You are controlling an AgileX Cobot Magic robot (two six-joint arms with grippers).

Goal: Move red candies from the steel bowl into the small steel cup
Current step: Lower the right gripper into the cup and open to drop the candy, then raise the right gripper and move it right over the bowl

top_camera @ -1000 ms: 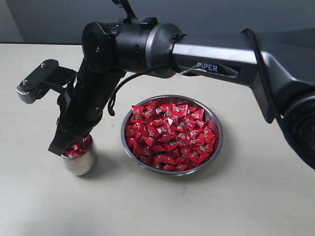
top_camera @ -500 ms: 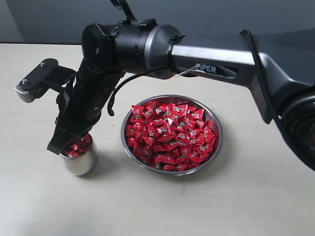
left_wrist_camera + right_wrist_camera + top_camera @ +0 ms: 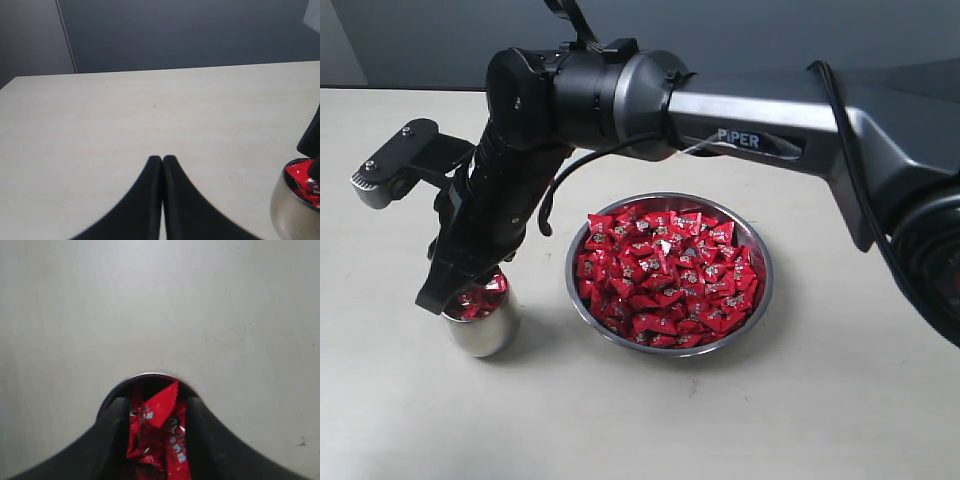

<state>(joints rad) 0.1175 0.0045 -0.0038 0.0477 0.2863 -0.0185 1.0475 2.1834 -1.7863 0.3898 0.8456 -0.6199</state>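
The steel bowl (image 3: 767, 275) sits at mid-table, heaped with red candies (image 3: 665, 275). To its left stands the small steel cup (image 3: 480, 330), with red candies (image 3: 480, 298) piled at its mouth. My right gripper (image 3: 460, 295) reaches across and points down into the cup. In the right wrist view its jaws (image 3: 155, 401) stand open on either side of the candies (image 3: 155, 435) inside the cup's rim (image 3: 145, 376), with a dark gap beside one finger. My left gripper (image 3: 162, 159) is shut and empty, well above bare table, with the cup (image 3: 287, 210) off to one side.
The right arm (image 3: 750, 135) spans the scene above the bowl from the right. Its wrist camera bracket (image 3: 390, 165) sticks out to the left above the cup. The table (image 3: 650, 420) is pale and plain, with a dark wall behind it.
The right gripper's jaws have spread apart over the cup, and more of the red candies shows at the cup's mouth. The arm has barely shifted.
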